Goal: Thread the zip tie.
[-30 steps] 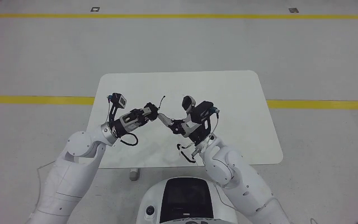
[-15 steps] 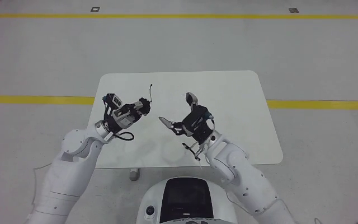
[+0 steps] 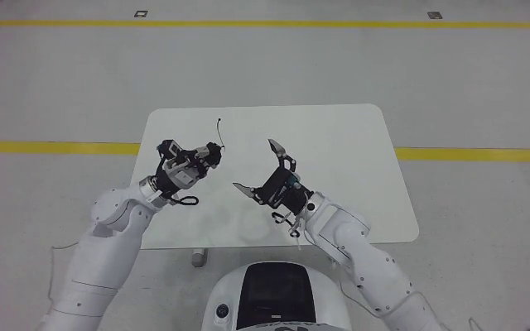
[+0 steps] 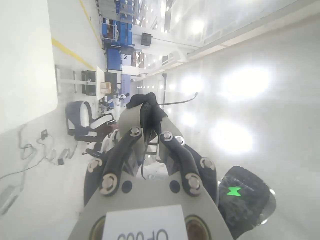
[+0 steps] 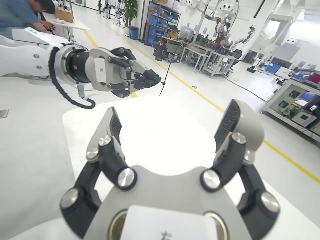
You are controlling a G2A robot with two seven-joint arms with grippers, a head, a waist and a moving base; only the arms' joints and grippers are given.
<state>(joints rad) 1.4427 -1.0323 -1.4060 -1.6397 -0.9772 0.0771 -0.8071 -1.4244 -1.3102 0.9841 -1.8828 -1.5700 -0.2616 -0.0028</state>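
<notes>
**Hands apart, zip tie kept in left hand**

Top view: the left hand (image 3: 217, 155) sat left of centre in the frame, above the counter (image 3: 348, 149). It was clenched on the zip tie (image 3: 220, 132). The tie was a thin black strip running from the fingertips toward the upper edge of the frame, with a slight bend at its free end.

The right hand (image 3: 257, 167) sat just right of centre. It was released, with its two fingers spread wide and nothing between them. A clear gap lay between the hands.

Left wrist view: the dark fingertips (image 4: 146, 106) were pressed together. The tie (image 4: 178, 102) stuck out toward the right of the frame and ended in a small knob.

Right wrist view: both ribbed pads (image 5: 116, 123) stood well apart over the counter (image 5: 155, 136). The left hand (image 5: 150, 78) was in the upper left of the frame. The tie (image 5: 168, 72) crossed its tips, with a long length going up and a short one going down.

Change against earlier frames:
- 1.0 s ago the hands nearly met at frame centre, with one right fingertip next to the left hand's tips.
- 0.5 s ago they had parted.
- Since then the left hand had drawn a little further left in the frame, carrying the tie.
- The tie's free end had shifted from near centre toward the upper left.
- The right hand had kept about the same place, with its fingers spread about as wide as before.
</notes>
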